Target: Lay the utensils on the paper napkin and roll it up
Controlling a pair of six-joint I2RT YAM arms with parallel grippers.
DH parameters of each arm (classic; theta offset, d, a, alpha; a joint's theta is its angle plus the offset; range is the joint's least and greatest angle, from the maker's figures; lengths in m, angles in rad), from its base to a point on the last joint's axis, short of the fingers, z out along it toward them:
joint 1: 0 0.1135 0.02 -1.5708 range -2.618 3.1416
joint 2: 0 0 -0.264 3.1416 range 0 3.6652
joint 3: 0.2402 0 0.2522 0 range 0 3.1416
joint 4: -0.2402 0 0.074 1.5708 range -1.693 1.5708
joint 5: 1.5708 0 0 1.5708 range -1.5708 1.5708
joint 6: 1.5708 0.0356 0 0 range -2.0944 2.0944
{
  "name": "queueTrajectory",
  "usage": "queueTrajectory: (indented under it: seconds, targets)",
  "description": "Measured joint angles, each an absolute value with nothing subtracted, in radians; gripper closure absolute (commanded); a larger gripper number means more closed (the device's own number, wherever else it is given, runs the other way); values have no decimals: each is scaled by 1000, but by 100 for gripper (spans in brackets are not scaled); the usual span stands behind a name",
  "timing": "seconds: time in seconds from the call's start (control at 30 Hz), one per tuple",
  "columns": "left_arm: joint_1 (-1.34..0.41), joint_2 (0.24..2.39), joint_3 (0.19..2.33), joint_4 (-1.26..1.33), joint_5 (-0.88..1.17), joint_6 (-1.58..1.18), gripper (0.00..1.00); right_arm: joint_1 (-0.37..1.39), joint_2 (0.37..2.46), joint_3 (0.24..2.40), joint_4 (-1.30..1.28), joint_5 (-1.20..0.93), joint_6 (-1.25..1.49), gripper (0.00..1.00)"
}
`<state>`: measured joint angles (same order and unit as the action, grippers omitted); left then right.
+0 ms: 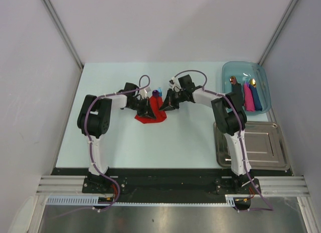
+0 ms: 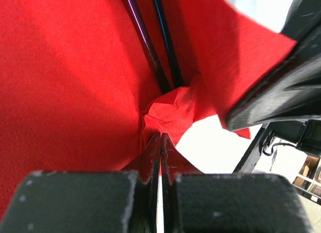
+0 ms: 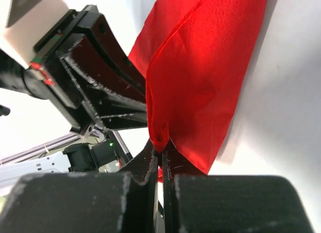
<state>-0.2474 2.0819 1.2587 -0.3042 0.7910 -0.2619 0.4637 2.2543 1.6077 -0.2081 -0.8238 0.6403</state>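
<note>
The red paper napkin (image 1: 152, 114) lies mid-table, partly folded up between both grippers. My left gripper (image 1: 146, 112) is shut on a crumpled fold of the napkin (image 2: 168, 110). Two slim dark handles, one purple-tinted (image 2: 145, 42) and one blue-tinted (image 2: 165, 37), lie in the crease of the napkin. My right gripper (image 1: 165, 105) is shut on a pinched edge of the napkin (image 3: 200, 77), lifting it. The utensil heads, blue (image 1: 159, 90) and purple (image 1: 154, 93), poke out at the napkin's far end.
A clear blue bin (image 1: 261, 78) at the back right holds finished rolls in pink (image 1: 248, 97) and blue (image 1: 256, 96) with spoon heads poking out. A metal tray (image 1: 261, 145) sits near the right arm's base.
</note>
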Motion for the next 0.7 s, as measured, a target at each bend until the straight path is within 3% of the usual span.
queueTrajectory:
  seconds: [0.7]
  targets:
    - [-247, 2088, 1264, -305, 797, -262, 100, 514, 2346, 1652, -181, -801, 652, 100]
